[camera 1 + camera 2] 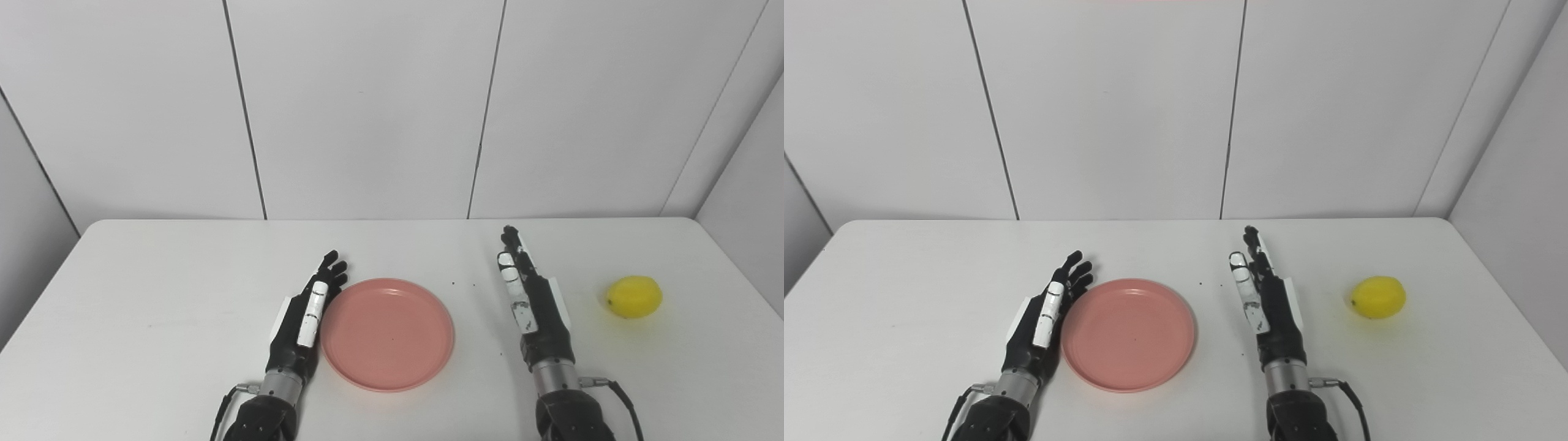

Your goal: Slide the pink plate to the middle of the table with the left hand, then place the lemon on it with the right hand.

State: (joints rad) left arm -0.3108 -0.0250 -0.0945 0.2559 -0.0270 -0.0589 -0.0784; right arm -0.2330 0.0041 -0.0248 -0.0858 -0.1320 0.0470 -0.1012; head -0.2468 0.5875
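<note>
Lower left of centre: left hand (pixel 303 321) flat and edge-on, fingers straight and released, holding nothing, pressed against or just beside the left rim of the pink plate (pixel 388 334). Plate at lower centre of the white table (pixel 153 306), seemingly near the middle already. For the slide: push low on the rim, keeping the plate flat. Right of centre: right hand (pixel 530 300) extended, empty, fingers apart. Far right: lemon (pixel 634 296), well apart from the plate, untouched.

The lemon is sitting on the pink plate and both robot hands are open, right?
Not quite. The lemon sits on the white table, off to the right of the empty pink plate, as the left eye view shows. Both the left robot hand and right robot hand are open.
</note>
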